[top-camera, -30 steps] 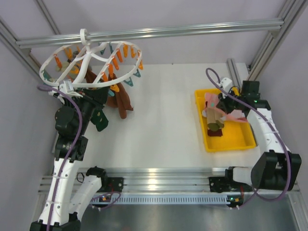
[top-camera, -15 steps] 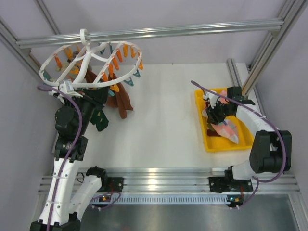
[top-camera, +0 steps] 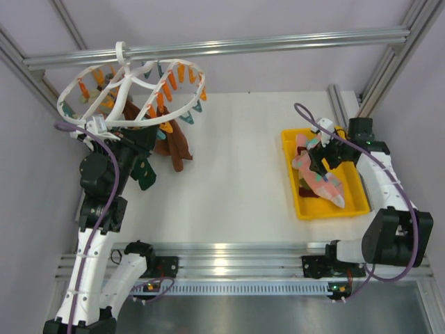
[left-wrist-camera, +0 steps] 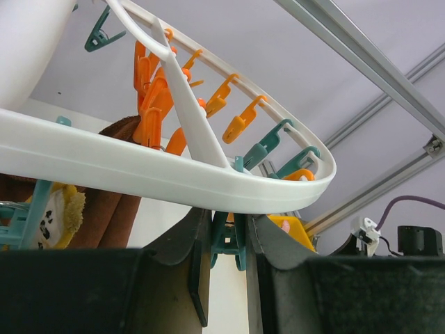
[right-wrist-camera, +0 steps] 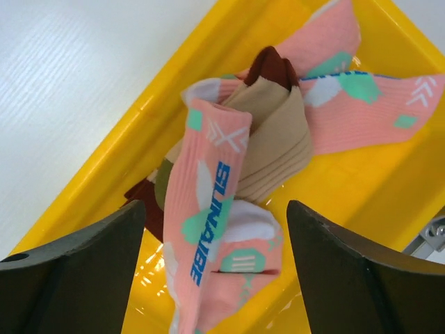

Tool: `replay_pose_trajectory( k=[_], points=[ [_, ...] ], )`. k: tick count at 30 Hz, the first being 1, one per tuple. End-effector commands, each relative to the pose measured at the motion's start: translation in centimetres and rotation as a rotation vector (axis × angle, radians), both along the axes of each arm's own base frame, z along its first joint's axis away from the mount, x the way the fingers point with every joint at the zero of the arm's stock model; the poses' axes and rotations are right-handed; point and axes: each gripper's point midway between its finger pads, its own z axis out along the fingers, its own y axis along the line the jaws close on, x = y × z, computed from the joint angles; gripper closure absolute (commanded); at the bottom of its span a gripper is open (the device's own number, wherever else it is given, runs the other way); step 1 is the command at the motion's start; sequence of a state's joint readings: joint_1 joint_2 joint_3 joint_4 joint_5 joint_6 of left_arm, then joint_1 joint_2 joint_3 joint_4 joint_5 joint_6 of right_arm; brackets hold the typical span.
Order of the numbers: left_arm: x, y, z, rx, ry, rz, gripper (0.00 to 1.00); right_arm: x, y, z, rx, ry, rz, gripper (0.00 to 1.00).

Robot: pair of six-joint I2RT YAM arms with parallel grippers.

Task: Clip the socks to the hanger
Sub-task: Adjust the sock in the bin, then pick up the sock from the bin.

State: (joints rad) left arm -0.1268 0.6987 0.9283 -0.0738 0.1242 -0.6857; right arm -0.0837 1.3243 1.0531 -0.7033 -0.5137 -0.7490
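Observation:
The white ring hanger [top-camera: 182,106] hangs at the back left, with orange and teal clips under its rim [left-wrist-camera: 174,177]. My left gripper [top-camera: 142,154] sits just below that rim, shut on a teal clip [left-wrist-camera: 233,240]. A maroon-brown sock [top-camera: 177,147] hangs from the hanger beside it. Other socks [top-camera: 318,177] lie piled in the yellow tray. My right gripper [top-camera: 322,158] hovers open over the pile, its jaws wide either side of a pink patterned sock [right-wrist-camera: 208,202]. This sock lies over a beige sock [right-wrist-camera: 274,139] and a maroon sock [right-wrist-camera: 274,62].
The yellow tray [top-camera: 356,203] stands at the right of the white table, its socks under my right fingers. An aluminium rail [top-camera: 278,43] crosses the back and carries the hanger's hook. Frame posts rise at both sides.
My right gripper has opened and let go of the pink sock, which now lies in the tray; the arm shifted over the tray. The left arm has not moved.

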Motion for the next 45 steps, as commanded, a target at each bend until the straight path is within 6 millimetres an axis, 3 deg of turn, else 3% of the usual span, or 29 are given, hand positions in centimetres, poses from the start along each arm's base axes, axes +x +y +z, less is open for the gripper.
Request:
replay_pose_trajectory(
  k=[1, 7, 14, 17, 20, 21, 22, 23, 26, 30, 34, 35, 40, 45],
  points=[
    [1.3, 1.0, -0.6, -0.022, 0.018, 0.058, 1.0, -1.0, -0.8, -1.2, -0.012, 0.123, -0.011, 0.17],
    [1.1, 1.1, -0.5, -0.026, 0.01, 0.065, 1.0, -1.1, -1.2, -4.2, -0.025, 0.209, -0.02, 0.2],
    [1.0, 1.1, -0.5, -0.021, 0.011, 0.064, 1.0, -0.1, 0.4, -5.4, 0.016, 0.213, 0.005, 0.38],
    [1.0, 1.1, -0.6, -0.021, 0.012, 0.064, 1.0, 0.5, 1.4, -5.4, 0.033, 0.189, 0.01, 0.51],
    [0.9, 1.2, -0.5, -0.013, 0.011, 0.065, 1.0, 0.5, 2.1, -4.9, 0.033, 0.175, 0.024, 0.79],
    [0.8, 1.2, -0.4, -0.01, 0.01, 0.066, 1.0, 0.5, 1.8, -4.4, 0.029, 0.17, 0.019, 0.94],
    [0.7, 1.3, -0.3, -0.008, 0.007, 0.069, 1.0, 0.6, 1.6, -3.4, 0.022, 0.138, 0.017, 0.99],
    [0.7, 1.3, -0.3, -0.006, 0.006, 0.068, 1.0, 0.6, 1.3, -2.7, 0.018, 0.123, 0.014, 1.0],
    [0.7, 1.2, -0.4, -0.008, 0.013, 0.066, 1.0, 1.2, -0.1, 1.9, 0.041, 0.024, -0.022, 1.0],
    [0.7, 1.1, -0.5, -0.007, 0.016, 0.062, 1.0, 2.4, -1.8, 10.3, 0.086, -0.169, -0.055, 1.0],
    [0.5, 0.9, -0.3, -0.01, 0.017, 0.05, 1.0, 2.0, -0.8, 17.9, 0.145, -0.389, -0.067, 1.0],
    [0.6, 0.9, -0.3, -0.011, 0.019, 0.05, 1.0, 2.7, -0.8, 20.1, 0.151, -0.482, -0.069, 1.0],
    [0.4, 0.7, -0.1, -0.019, 0.014, 0.037, 1.0, 2.0, 2.6, 26.3, 0.173, -0.744, -0.008, 1.0],
    [0.5, 0.5, 0.5, -0.026, 0.002, 0.023, 1.0, 1.1, 8.5, 28.2, 0.05, -1.02, 0.101, 1.0]
  ],
)
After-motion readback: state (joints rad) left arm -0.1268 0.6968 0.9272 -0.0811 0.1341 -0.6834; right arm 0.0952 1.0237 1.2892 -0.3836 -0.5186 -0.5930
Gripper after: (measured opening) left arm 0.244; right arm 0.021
